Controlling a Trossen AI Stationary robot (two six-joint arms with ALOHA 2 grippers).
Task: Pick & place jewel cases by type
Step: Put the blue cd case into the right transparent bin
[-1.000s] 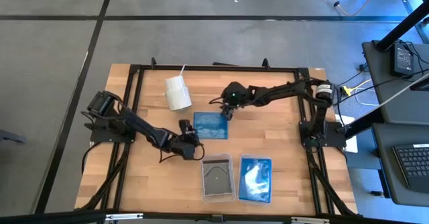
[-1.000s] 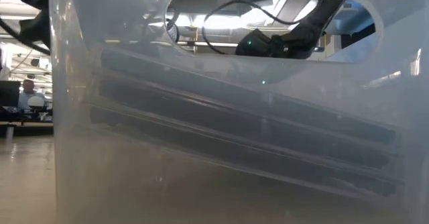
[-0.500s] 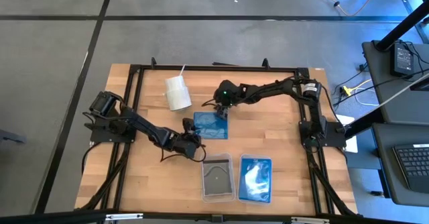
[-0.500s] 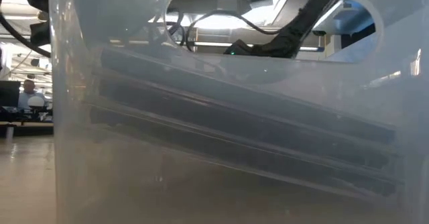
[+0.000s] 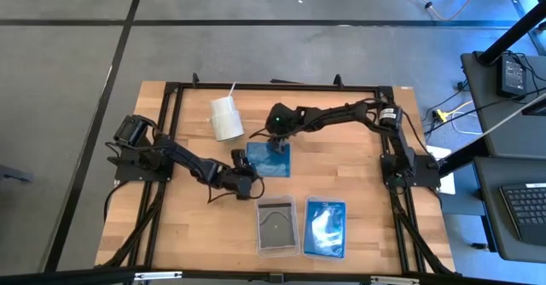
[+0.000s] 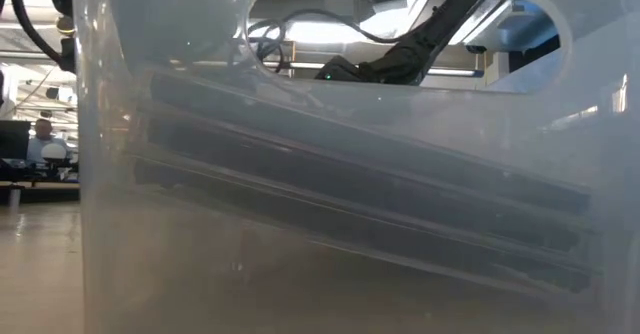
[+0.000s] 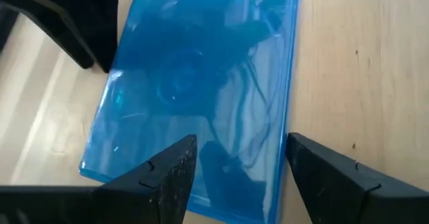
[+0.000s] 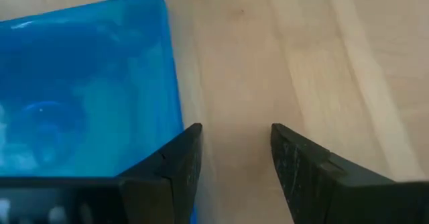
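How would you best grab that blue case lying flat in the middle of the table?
Probably by one edge, from above. The blue jewel case lies flat on the table, too thin and wide to span, so the open left gripper, already straddling its near edge, could pinch and tilt it up there.

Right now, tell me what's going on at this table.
Both arms are at the loose blue jewel case mid-table. The left gripper is open at one edge of it; the right gripper is open beside its far edge. Two trays at the table's front hold the sorted cases: a grey stack and a blue stack.
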